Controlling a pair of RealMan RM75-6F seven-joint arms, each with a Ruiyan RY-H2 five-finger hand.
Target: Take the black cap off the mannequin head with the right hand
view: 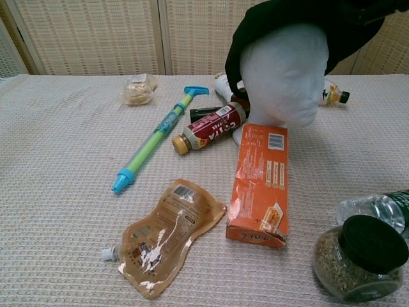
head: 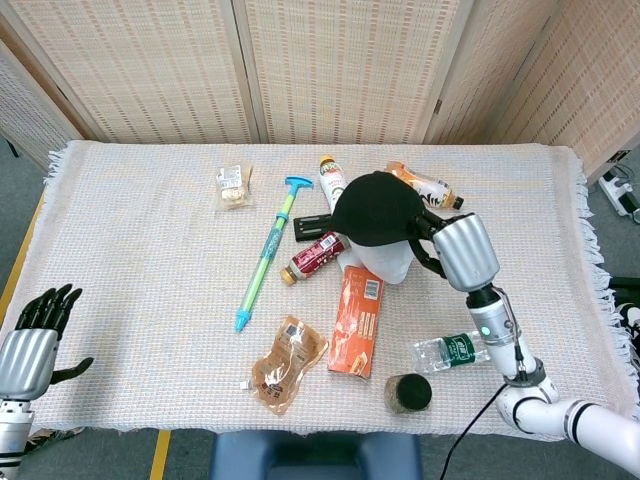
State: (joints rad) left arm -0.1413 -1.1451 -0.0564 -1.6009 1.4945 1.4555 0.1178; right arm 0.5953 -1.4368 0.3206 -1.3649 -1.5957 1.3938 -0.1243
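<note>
Woven screen panels [head: 330, 60] close off the far side; a knitted cream tablecloth [head: 140, 230] covers the table in front of me. Largest on it is the white mannequin head [view: 284, 80], standing upright right of centre. The black cap [head: 375, 208] is tipped up and back: in the chest view its front edge rides high, the foam face is bare, and the cap clings only around the crown and rear. My right hand [head: 432, 243] sits at the right side of the cap with its fingers closed on the brim, so I judge it to be gripping the cap. My left hand [head: 42, 312] hangs at the near left table edge, fingers spread, holding nothing.

Smaller items, in falling order: a blue-and-green water pump [head: 266, 252] left of the head, an orange box [view: 261, 182] lying just in front of the neck, a brown spout pouch [view: 163, 233], a red coffee bottle [view: 211, 128], a seed jar with a black lid [view: 361, 259], and a clear water bottle [head: 450, 351].

Risk, as I judge it: the rear band may catch on the foam, and a sideways pull would tip the head onto the bottles beside it. A thin brim pinch could also slip.
</note>
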